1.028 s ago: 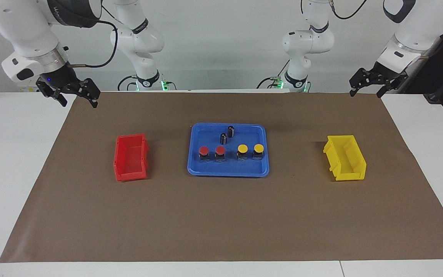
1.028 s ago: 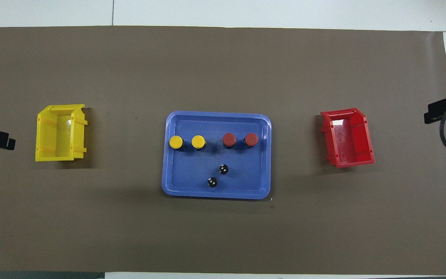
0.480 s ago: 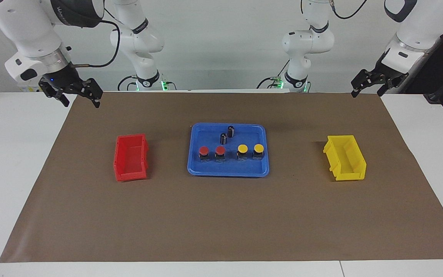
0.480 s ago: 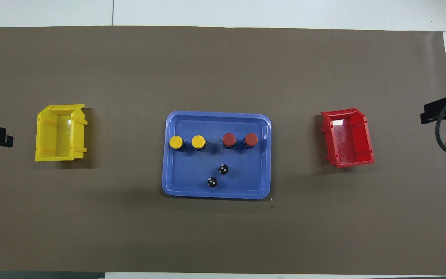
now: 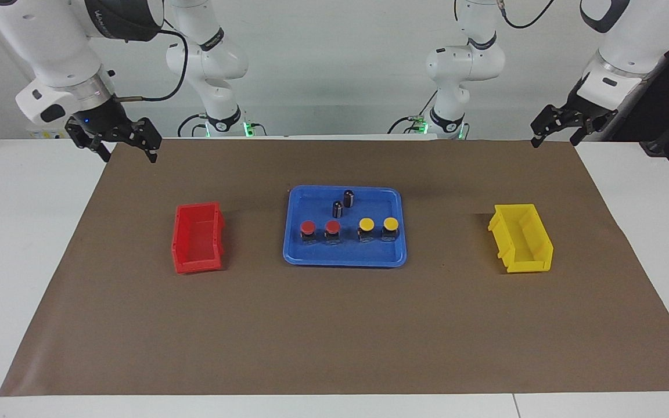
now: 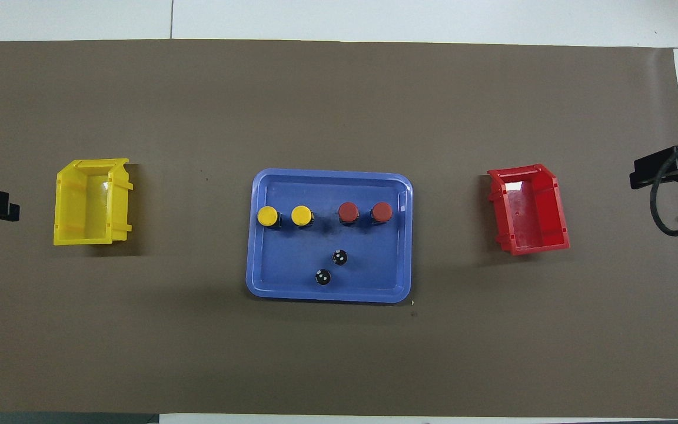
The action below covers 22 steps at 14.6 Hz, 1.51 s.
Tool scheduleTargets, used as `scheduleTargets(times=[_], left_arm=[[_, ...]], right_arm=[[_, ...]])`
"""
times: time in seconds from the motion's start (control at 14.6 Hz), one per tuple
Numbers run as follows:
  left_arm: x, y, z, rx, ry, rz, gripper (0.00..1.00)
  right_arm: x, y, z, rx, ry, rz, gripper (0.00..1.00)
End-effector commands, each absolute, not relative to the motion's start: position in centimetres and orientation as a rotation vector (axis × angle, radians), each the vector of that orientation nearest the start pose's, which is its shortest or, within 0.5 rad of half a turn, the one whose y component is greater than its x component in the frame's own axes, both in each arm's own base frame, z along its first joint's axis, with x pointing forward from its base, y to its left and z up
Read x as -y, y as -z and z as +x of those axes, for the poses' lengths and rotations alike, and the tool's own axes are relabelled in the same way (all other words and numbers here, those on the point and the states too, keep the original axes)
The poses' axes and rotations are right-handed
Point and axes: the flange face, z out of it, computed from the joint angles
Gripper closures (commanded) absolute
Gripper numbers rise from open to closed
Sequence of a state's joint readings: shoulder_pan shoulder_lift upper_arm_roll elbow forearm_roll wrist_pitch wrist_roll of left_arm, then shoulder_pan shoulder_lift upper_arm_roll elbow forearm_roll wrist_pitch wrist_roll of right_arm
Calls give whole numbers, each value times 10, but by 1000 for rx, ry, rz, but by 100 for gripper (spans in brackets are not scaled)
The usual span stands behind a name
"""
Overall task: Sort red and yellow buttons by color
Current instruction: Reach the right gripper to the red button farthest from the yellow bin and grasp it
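Two red buttons (image 5: 308, 226) (image 5: 333, 226) and two yellow buttons (image 5: 366, 223) (image 5: 391, 223) stand upright in a row in the blue tray (image 5: 343, 262). From above, the red caps (image 6: 348, 211) (image 6: 382, 211) and the yellow caps (image 6: 267, 216) (image 6: 302, 215) show in the same row. My right gripper (image 5: 129, 154) is open and empty, in the air over the mat's edge at the right arm's end. My left gripper (image 5: 553, 141) is open and empty, over the mat's edge at the left arm's end. Both are well away from the tray.
A red bin (image 5: 197, 238) sits beside the tray toward the right arm's end. A yellow bin (image 5: 523, 238) sits toward the left arm's end. Two small dark cylinders (image 5: 349, 198) (image 5: 337, 209) stand in the tray, nearer to the robots than the buttons. A brown mat (image 5: 334, 331) covers the table.
My right gripper has shifted a little toward the middle of the table. My left gripper has not moved. The buttons, tray and bins have not moved.
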State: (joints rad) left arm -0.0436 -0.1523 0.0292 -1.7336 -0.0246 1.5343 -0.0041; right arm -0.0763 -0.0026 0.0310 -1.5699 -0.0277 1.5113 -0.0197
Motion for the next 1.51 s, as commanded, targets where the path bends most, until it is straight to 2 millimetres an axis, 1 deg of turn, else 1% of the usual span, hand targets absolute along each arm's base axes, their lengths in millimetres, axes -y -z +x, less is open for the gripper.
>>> scheduleTargets(times=[0.0,0.07,0.21,0.27,0.34,0.41,0.48,0.55,0.62,0.69,0.75,0.82,0.89,1.03,1.1,1.17,1.23,1.3,1.44], left_arm=[[7,-627,493,8,-67,-3182,0],[8,-627,493,8,-67,-3184,0],[7,-627,493,11,-69,-3182,0],[7,-627,493,11,-69,-3184,0],[6,-627,493,13,-67,-3182,0],[6,-627,493,13,-67,-3182,0],[7,-627,493,8,-67,-3182,0],[7,-627,493,8,-69,-3182,0],[7,-627,493,11,-67,-3184,0],[6,-627,493,13,-67,-3182,0],[6,-627,493,13,-67,-3184,0],[6,-627,493,15,-67,-3184,0],[6,-627,493,15,-67,-3184,0],[8,-627,493,13,-67,-3182,0],[10,-627,493,8,-67,-3182,0],[9,-627,493,11,-67,-3182,0],[9,-628,493,11,-65,-3182,0],[10,-628,494,6,-57,-3182,0],[14,-627,493,-9,-72,-3181,0]], right_arm=[[30,-621,543,-16,-94,-3164,0],[27,-621,546,-9,-89,-3166,0],[-7,-622,558,64,-58,-3163,0],[-24,-619,567,60,-52,-3158,0],[-54,-609,575,46,-67,-3161,0],[-79,-597,581,32,-63,-3164,0],[-111,-583,589,47,-43,-3161,0],[-151,-569,593,53,-6,-3157,0],[-188,-552,595,35,23,-3151,0],[-213,-533,596,20,40,-3146,0],[-236,-513,591,34,46,-3142,0],[-257,-493,583,34,88,-3126,0],[-269,-470,573,9,122,-3113,0],[-271,-443,560,3,139,-3106,0],[-277,-431,553,23,129,-3108,0],[-296,-418,542,69,136,-3102,0],[-301,-408,540,66,149,-3094,0],[-300,-398,541,61,142,-3096,1],[-301,-385,542,68,127,-3101,8]])
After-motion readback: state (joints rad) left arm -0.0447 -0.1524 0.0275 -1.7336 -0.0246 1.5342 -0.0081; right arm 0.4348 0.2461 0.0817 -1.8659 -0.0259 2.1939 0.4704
